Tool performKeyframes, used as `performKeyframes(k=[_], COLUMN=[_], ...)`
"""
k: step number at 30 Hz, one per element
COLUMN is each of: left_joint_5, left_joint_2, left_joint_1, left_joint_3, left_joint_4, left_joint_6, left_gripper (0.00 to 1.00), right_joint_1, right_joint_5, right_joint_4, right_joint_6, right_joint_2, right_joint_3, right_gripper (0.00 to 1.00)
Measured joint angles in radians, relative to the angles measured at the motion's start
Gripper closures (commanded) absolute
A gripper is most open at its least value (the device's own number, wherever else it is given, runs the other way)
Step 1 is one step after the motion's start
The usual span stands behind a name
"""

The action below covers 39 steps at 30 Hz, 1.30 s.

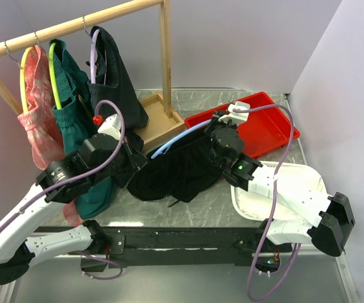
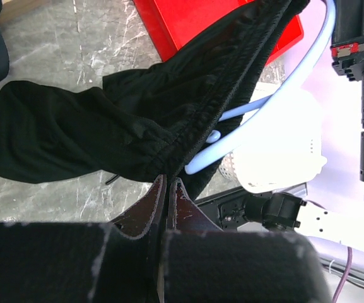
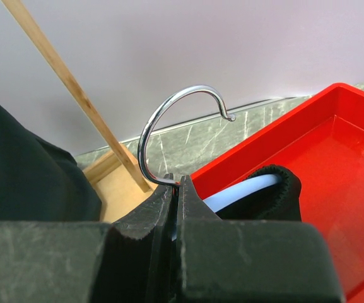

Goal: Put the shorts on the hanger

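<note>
Bright even light, soft shadows, blurred near foregrounds

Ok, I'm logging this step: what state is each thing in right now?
shorts, partly over the hanger, waistband pinched.
hanger, partly inside the shorts, held at the base of its hook.
left gripper, shut on the shorts.
right gripper, shut on the hanger.

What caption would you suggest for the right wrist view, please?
Right gripper shut on the hook of the hanger, shorts draped over its arm, red tray behind.
</note>
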Motion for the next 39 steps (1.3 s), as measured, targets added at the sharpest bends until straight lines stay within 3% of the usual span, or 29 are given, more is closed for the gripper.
performKeyframes(k=[16,23,39], left_joint_5=[0.03,0.033,0.048], left_joint_2=[0.1,0.144,0.205], left_joint_1=[0.0,0.0,0.001], left_joint_3=[0.277,0.282,0.22], left_joint_4=[-0.158,-0.17,-0.187], left_joint_6=[0.082,0.093,0.082], left_gripper=[0.99,0.99,0.99], right_joint_1=[0.0,0.017,0.13], right_joint_5=[0.016,0.069,0.184], right_joint_4=[0.062,0.1,0.49], right_joint_6=[-0.065,-0.155,-0.517], right_joint_2=[0.027,0.029,0.021], right_joint_3=[0.063,0.059,-0.086], right_gripper=[1.0,1.0,1.0])
